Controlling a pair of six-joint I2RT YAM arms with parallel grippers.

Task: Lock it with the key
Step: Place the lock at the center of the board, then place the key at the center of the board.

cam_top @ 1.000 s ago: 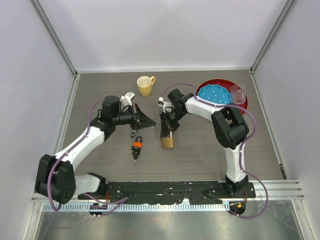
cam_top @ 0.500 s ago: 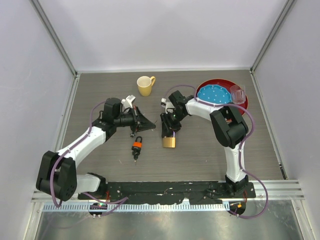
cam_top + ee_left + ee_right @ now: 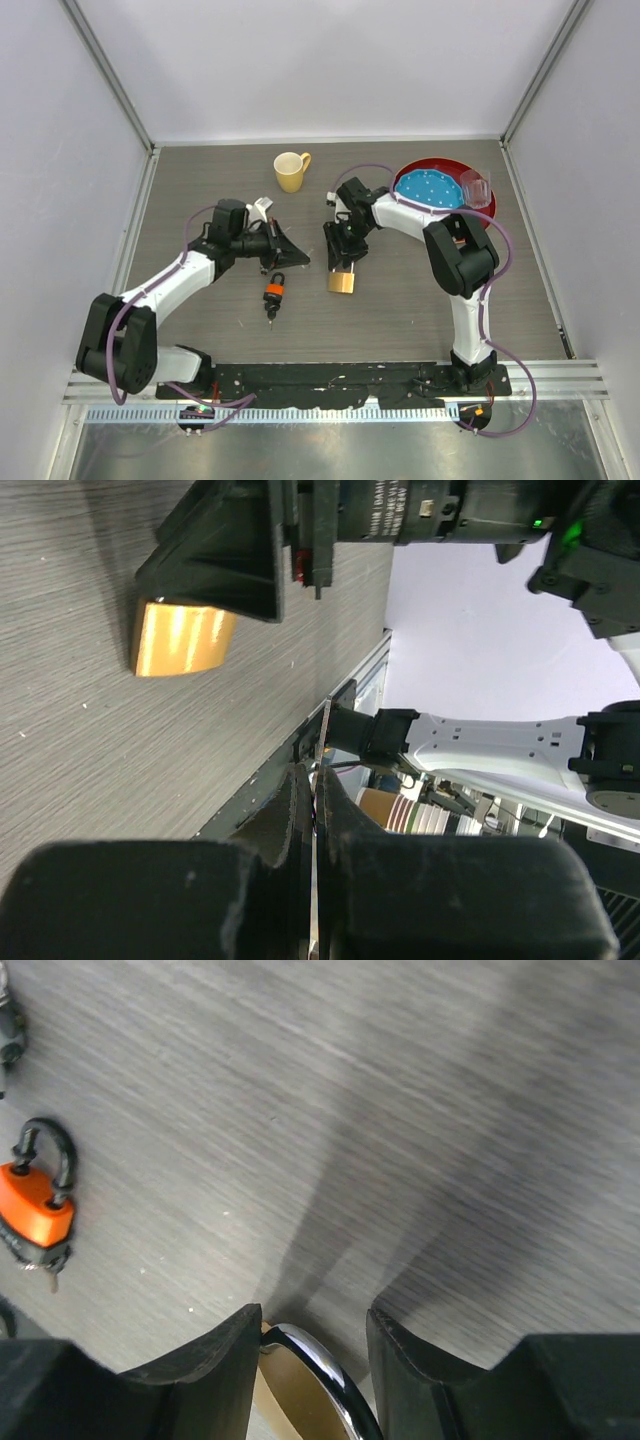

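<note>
On the left side of the table [image 3: 200, 180]: left claw [image 3: 297, 257] well above the wood, aimed toward the middle, jaws pressed together. Pinched between them in the left wrist view, a thin silver blade seen edge-on, probably the key [image 3: 323, 745], though too slim to read for sure.

Just nearer the arm bases than that claw, in the overhead view: small orange padlock [image 3: 275, 291] flat on the table, black shackle pointing away from the bases, something small and dark at its near end. Touched by neither claw.

Farther back, between the two arms: yellow cup [image 3: 290, 171] upright, handle to the right, well apart from both locks.

Right of the orange lock: brass padlock [image 3: 340, 284] tilted, shiny shackle raised off the wood toward the back. Right claw [image 3: 343, 256] directly over that shackle, jaws parted, one finger [image 3: 205, 1365] on each side of the steel loop; gripping nothing. Same lock in the left wrist view as a golden block under the dark right claw.

At the far right rear: red plate [image 3: 440, 162] carrying a blue dotted dish [image 3: 432, 187], clear cup [image 3: 476, 188] at its right rim.
</note>
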